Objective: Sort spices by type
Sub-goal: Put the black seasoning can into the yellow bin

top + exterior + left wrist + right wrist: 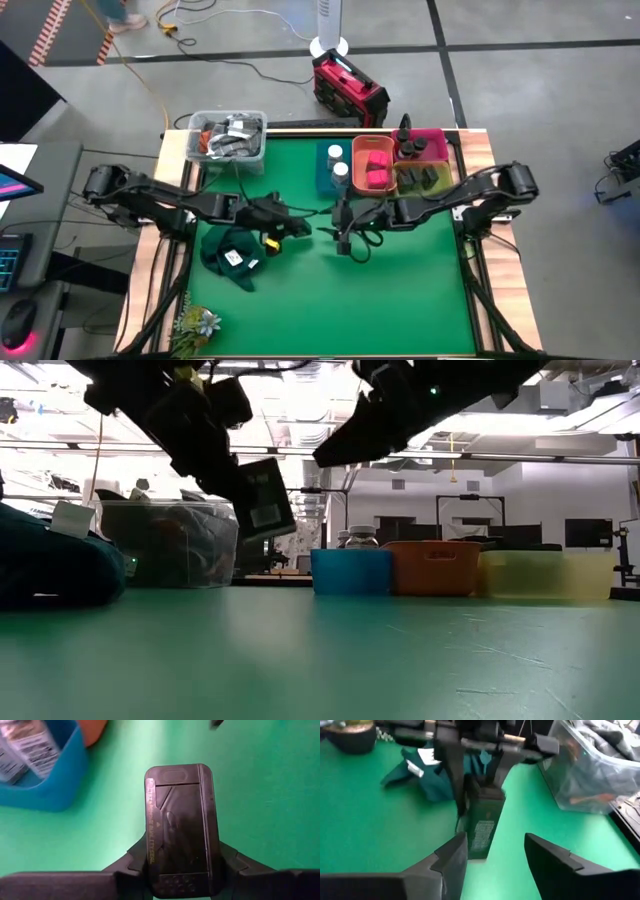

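Note:
My left gripper [182, 856] is shut on a dark grey rectangular tin [182, 827], above the table's middle [290, 226]. The low view shows that tin [262, 495] in the air. My right gripper [495, 851] is open, close by on the right [345, 236], and faces the tin [482, 822] without touching it. At the far edge stand a blue bin [322, 172] with white-capped jars [338, 170], an orange bin [358, 148] with red-pink boxes [376, 166], a pink bin [436, 136] with dark round jars [412, 150] and a yellow-green bin [405, 188] with dark tins [425, 178]. My left gripper pinches the tin between its two fingers [137, 852], on the long narrow sides near one end [152, 870]. The fingers come from above, slanting down. The tin hangs tilted below them, its free end [270, 525] lowest, lifted clear of the table.
A clear tub of grey clutter [228, 135] stands at the far left corner. A dark green cloth with a white label [232, 252] lies left of centre. A small plant [196, 324] is at the near left corner. Bare green mat [400, 290] fills the near right.

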`<state>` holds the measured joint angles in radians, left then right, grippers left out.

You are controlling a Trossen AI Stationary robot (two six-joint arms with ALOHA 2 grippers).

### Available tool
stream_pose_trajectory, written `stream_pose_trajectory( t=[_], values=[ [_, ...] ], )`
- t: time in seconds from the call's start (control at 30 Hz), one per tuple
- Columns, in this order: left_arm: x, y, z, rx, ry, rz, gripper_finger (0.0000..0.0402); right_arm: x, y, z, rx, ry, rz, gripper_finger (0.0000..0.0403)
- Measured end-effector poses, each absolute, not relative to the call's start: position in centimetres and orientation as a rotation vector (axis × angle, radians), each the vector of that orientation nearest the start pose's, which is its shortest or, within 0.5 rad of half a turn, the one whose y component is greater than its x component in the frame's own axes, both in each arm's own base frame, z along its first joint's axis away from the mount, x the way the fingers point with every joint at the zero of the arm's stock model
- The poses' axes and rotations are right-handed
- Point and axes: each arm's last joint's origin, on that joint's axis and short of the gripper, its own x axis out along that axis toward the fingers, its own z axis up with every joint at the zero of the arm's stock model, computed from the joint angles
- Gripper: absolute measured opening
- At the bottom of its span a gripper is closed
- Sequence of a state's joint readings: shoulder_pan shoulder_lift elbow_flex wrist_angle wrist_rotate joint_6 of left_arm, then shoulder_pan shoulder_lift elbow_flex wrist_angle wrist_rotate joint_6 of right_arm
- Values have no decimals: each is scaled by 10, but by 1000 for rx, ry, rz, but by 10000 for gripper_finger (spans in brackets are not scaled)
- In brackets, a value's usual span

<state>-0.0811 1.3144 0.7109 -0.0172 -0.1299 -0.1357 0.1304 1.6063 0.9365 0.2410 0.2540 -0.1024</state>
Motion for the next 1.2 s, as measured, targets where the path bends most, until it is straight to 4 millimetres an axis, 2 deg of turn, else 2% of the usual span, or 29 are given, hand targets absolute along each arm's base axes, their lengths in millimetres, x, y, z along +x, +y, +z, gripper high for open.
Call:
stream_pose_trajectory(
  t=[0.3, 0.5, 0.73, 0.97, 1.2],
  values=[
    [267, -38, 216, -45, 575, 34, 123, 372, 47, 226, -160, 400, -12, 274],
    [266, -44, 216, -30, 569, 50, 123, 374, 51, 231, -134, 382, 39, 293],
    [265, -45, 217, 24, 558, 92, 124, 379, 52, 233, -110, 315, 35, 297],
    [266, -45, 217, 43, 553, 102, 124, 389, 49, 217, -114, 301, 28, 297],
    [266, -46, 219, 52, 532, 96, 124, 393, 43, 211, -115, 300, 11, 293]
  ],
)
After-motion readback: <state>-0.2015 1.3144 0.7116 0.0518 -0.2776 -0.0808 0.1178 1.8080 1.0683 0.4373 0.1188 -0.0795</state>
